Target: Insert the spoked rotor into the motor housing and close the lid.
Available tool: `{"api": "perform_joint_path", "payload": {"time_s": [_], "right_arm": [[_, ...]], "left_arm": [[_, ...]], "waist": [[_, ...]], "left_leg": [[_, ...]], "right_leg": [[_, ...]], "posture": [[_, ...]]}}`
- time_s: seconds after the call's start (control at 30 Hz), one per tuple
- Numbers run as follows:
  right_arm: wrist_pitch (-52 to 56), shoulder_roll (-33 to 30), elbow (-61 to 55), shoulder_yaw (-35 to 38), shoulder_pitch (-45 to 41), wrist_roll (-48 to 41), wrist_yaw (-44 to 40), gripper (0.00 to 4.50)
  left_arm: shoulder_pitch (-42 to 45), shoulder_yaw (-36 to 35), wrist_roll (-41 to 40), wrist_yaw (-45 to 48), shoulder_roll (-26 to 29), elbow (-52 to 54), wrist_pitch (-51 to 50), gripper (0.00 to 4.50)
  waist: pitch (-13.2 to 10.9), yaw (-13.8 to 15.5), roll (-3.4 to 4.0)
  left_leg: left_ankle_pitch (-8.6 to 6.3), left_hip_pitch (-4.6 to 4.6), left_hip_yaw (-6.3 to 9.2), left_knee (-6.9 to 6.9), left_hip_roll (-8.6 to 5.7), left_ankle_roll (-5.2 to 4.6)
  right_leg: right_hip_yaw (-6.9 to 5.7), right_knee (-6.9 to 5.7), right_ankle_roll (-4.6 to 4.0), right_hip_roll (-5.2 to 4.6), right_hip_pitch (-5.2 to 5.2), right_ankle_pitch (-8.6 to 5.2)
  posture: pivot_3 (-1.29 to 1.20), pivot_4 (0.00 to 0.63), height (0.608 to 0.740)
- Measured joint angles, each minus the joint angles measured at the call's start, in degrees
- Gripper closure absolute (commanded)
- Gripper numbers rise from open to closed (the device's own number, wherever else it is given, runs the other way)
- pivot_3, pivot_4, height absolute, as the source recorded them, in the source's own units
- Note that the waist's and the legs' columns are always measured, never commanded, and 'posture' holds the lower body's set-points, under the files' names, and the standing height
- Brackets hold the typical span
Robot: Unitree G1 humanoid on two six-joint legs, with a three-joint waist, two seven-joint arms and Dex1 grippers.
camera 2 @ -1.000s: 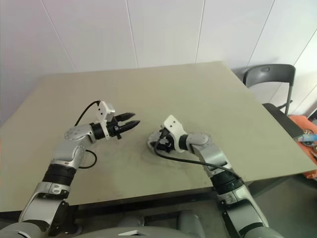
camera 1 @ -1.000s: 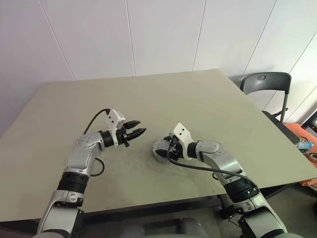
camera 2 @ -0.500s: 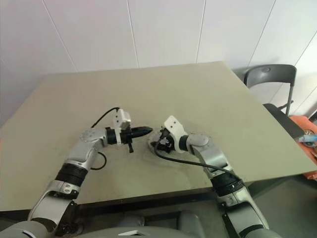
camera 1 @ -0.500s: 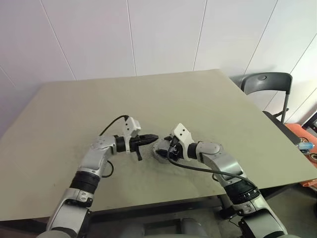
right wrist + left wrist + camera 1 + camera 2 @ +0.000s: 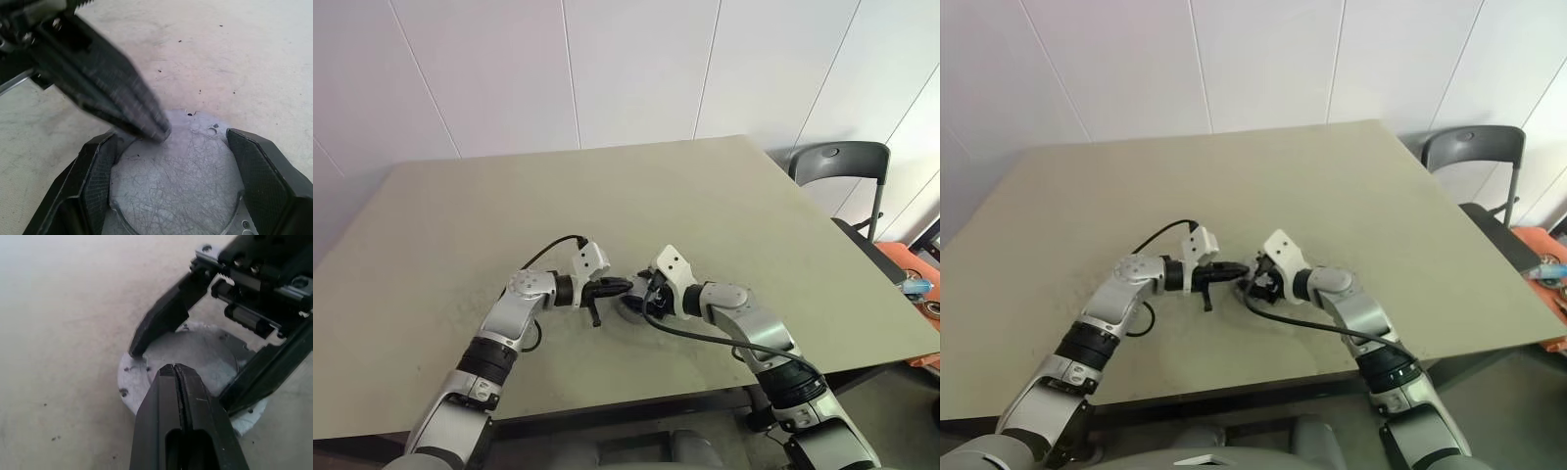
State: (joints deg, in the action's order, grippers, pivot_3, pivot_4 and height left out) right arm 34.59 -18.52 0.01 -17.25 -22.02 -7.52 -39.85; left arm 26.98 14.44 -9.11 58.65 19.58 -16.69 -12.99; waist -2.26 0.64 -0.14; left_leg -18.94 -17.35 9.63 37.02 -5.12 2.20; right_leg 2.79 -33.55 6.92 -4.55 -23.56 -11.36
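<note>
Counter (image 5: pixel 460 225) bare and wide on all sides. Middle crowded: right pincer (image 5: pixel 171 196) spread around grey round lid (image 5: pixel 181 181), one finger on each side. Left pincer (image 5: pixel 178 382) squeezed tight, tip over lid, blocking top. Chair (image 5: pixel 837 166) far off past counter corner.

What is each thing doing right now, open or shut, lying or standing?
grey metal disc, lying flat on the table
left gripper, shut, tip at the disc's edge
right gripper, clamped around the disc
chair, standing empty beside the table

White panelled wall (image 5: pixel 607 69), grey chair (image 5: pixel 837 166)
</note>
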Motion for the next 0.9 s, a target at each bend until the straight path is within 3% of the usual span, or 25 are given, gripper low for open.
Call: {"api": "perform_joint_path", "payload": {"time_s": [0.27, 0.4, 0.9], "right_arm": [[0.13, 0.01, -0.24, -0.02, 0.0, 0.06, 0.14, 1.27], [0.93, 0.0, -1.07, -0.41, 0.12, -0.02, -0.09, 0.02], [7.62, 0.31, -2.67, 4.25, -0.16, -5.53, -2.48, 0.02]], "left_arm": [[0.88, 0.25, -0.06, 0.27, -0.05, 0.04, -2.53, 4.46], [0.88, 0.33, -0.06, 0.2, -0.35, 0.04, -2.55, 4.5], [-0.02, 0.48, -0.07, -0.24, -0.24, 2.01, -2.56, 4.5]], "waist": [[0.0, 0.02, 0.0], [0.0, 0.02, 0.0], [-0.01, 0.11, 0.01]], "left_leg": [[0.0, 0.01, 0.0, 0.0, 0.0, 0.0], [0.0, 0.01, 0.0, 0.01, 0.0, 0.0], [-0.05, -0.09, 0.0, -0.01, 0.01, -0.09]], "right_leg": [[0.0, 0.01, 0.0, 0.0, 0.02, 0.0], [-0.01, 0.01, 0.0, 0.0, 0.02, 0.0], [-0.01, 0.1, 0.01, -0.01, -0.06, 0.0]], "posture": [[0.0, 0.0, 0.74], [0.0, 0.0, 0.74], [0.0, 0.0, 0.74]]}}
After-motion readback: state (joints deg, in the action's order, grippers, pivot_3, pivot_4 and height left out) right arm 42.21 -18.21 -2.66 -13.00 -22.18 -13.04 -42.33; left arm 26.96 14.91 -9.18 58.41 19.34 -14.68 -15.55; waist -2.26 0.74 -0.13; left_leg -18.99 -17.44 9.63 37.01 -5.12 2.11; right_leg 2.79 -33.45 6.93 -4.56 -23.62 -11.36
